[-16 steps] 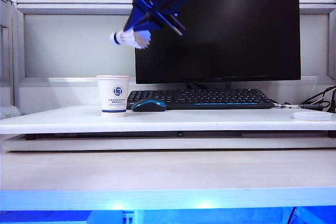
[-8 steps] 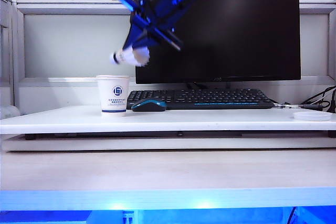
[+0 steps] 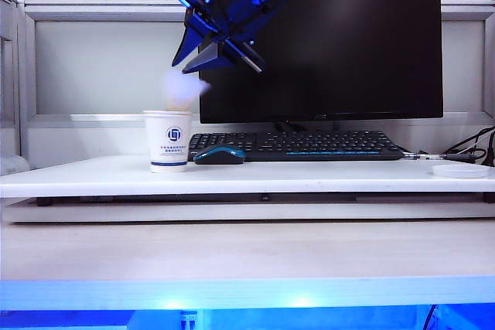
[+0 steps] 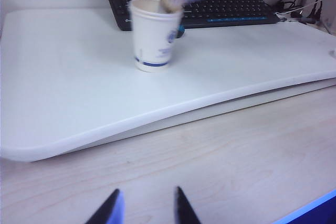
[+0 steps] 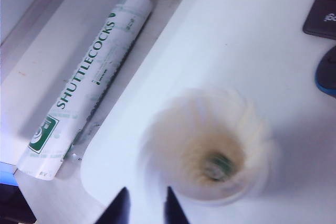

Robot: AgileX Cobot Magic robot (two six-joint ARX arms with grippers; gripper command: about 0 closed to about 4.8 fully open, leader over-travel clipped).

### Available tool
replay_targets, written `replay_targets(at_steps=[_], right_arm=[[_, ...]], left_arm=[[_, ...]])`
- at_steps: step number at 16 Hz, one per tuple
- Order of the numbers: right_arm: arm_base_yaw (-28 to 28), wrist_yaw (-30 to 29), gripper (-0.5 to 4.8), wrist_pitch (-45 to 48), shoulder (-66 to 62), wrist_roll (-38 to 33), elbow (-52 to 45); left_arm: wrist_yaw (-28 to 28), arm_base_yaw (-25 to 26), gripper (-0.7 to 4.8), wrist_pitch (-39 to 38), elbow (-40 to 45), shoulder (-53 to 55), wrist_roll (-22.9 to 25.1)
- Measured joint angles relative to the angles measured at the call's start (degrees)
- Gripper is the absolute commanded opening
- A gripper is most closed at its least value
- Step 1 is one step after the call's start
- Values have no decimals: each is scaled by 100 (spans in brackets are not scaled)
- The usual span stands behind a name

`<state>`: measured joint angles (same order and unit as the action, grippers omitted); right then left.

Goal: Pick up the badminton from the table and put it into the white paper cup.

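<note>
Mouse [image 3: 220, 155] & keyboard [image 3: 298, 145] crowd cup [image 3: 168, 141] right side; left approach free.

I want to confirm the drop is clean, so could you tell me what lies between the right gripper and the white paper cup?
Only the badminton, blurred in mid-fall, lies between the right gripper and the white paper cup in the exterior view.
</note>
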<state>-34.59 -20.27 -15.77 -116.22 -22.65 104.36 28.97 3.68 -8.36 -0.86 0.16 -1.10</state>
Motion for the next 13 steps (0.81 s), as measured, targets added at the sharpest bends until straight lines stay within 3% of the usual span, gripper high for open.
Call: replay_targets(at_steps=[3, 7, 8, 9, 10, 11, 12, 13], right_arm=[[0, -33, 164, 46, 0, 0, -2], [0, -35, 285, 302, 0, 2, -2], [0, -35, 284, 339, 0, 4, -2], [0, -35, 268, 345, 2, 2, -2], [0, -35, 190, 345, 0, 2, -2], [2, -35, 60, 345, 2, 2, -2], [2, -35, 0, 345, 2, 0, -2], [9, -35, -9, 345, 13, 11, -2]], left_arm=[[0, 0, 133, -2, 0, 0, -2], [0, 0, 133, 0, 0, 0, 0], [0, 0, 133, -2, 0, 0, 0], [0, 0, 133, 0, 0, 0, 0], [0, 0, 133, -2, 0, 0, 0], [0, 0, 133, 0, 0, 0, 0], [0, 0, 133, 0, 0, 0, -2], [0, 0, 133, 0, 0, 0, 0]])
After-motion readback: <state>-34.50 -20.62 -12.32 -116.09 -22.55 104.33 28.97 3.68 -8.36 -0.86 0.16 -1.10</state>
